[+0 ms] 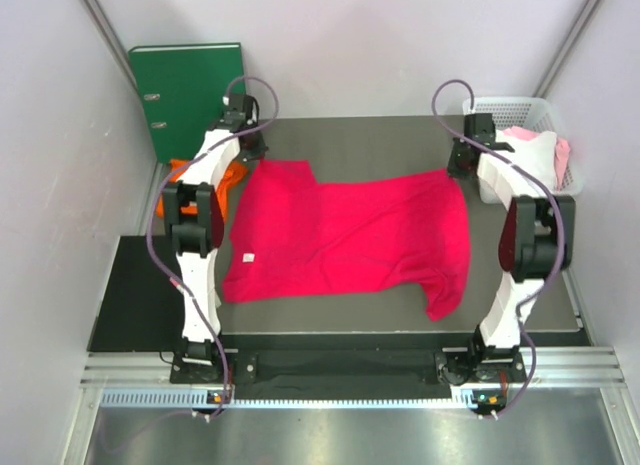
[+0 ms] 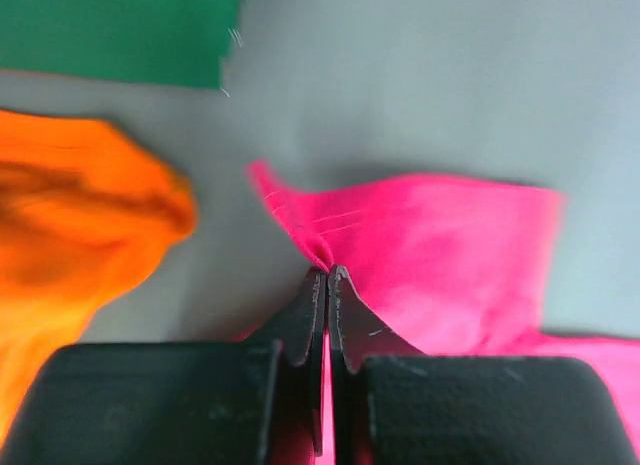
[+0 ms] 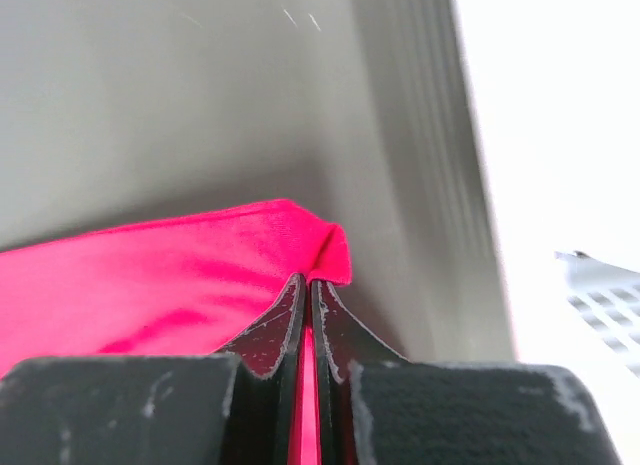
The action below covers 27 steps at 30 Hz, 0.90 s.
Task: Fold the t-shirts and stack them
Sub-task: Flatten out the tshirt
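Orange t-shirt [image 1: 234,177] mostly behind left arm [image 1: 200,220], its outline blurred

top: high behind the bases [image 1: 200,365], facing down on whole table [image 1: 380,145] | left wrist: close, low, along own fingers [image 2: 308,325], faces far-left | right wrist: likewise, far-right | shared: pink shirt [image 1: 350,235]

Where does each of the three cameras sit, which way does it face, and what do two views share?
Top external: above, behind the robot, looking down on the pink t-shirt; left arm and right arm show.
Left wrist: on that arm, looking past the left gripper, shut on a shirt corner.
Right wrist: on that arm, looking past the right gripper, shut on another corner.
Shared: top and left wrist both show the orange t-shirt.
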Motion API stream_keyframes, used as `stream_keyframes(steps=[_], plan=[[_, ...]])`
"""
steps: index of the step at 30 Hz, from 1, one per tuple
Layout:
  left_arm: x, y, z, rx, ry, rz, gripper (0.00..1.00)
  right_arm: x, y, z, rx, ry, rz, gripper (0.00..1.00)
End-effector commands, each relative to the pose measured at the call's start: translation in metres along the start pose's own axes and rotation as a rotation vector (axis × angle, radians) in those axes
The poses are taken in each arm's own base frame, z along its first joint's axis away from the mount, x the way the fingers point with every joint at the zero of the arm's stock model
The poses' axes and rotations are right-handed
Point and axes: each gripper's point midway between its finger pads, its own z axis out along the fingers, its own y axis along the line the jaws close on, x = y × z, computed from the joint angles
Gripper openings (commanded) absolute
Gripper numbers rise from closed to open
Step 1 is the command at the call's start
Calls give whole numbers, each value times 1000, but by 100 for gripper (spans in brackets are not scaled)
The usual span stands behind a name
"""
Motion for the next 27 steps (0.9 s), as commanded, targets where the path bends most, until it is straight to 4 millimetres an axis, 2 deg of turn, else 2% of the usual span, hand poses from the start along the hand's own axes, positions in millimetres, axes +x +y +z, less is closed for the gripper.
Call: stream_keyframes(steps=[1, 2, 3, 4, 5, 6, 7, 8, 9, 10, 11, 12, 13, 14, 15, 16, 17, 19, 20, 22, 24, 27], plan=[[-108, -20, -148, 68, -370, -29, 0, -81, 21, -102, -134, -302, -3, 0], [-118, -23, -180, 86, -422, -33, 0, -84, 25, -114, -161, -324, -11, 0], [-122, -23, -193, 86, -447, -32, 0, -92, 25, -139, -175, -374, -18, 0], [-121, -20, -205, 81, -460, -25, 0, -94, 31, -153, -208, -398, -29, 0], [-126, -20, -237, 90, -510, -25, 0, -95, 34, -166, -230, -419, -33, 0], [-128, -16, -251, 77, -536, -27, 0, -99, 34, -192, -252, -469, -38, 0], [-123, -12, -258, 68, -546, -19, 0, -98, 37, -205, -276, -487, -47, 0], [-125, -10, -293, 78, -604, -19, 0, -96, 38, -218, -292, -507, -52, 0], [-123, -5, -306, 70, -627, -26, 0, -96, 38, -247, -317, -561, -59, 0], [-115, -1, -312, 63, -628, -22, 0, -94, 39, -261, -335, -584, -64, 0], [-114, 1, -345, 81, -684, -28, 0, -92, 40, -276, -353, -615, -68, 0], [-111, 3, -358, 87, -703, -31, 0, -88, 38, -306, -375, -673, -72, 0], [-103, 7, -365, 86, -710, -31, 0, -85, 38, -321, -389, -700, -75, 0], [-99, 9, -397, 107, -764, -40, 0, -79, 36, -332, -395, -708, -77, 0], [-95, 10, -409, 120, -784, -44, 0, -74, 33, -360, -407, -757, -85, 0], [-88, 12, -417, 131, -792, -50, 0, -70, 31, -371, -407, -776, -91, 0], [-82, 14, -446, 157, -841, -57, 0, -62, 26, -394, -412, -817, -99, 0], [-75, 14, -472, 189, -876, -58, 0, -55, 19, -418, -403, -865, -92, 0], [-69, 16, -494, 206, -911, -62, 0, -50, 12, -440, -398, -915, -88, 0], [-61, 19, -527, 235, -969, -62, 0, -45, 1, -461, -370, -956, -76, 0], [-58, 22, -549, 241, -1010, -51, 0, -41, -6, -490, -367, -1014, -74, 0], [-61, 25, -581, 227, -1080, -7, 0, -42, -11, -514, -367, -1067, -66, 0]])
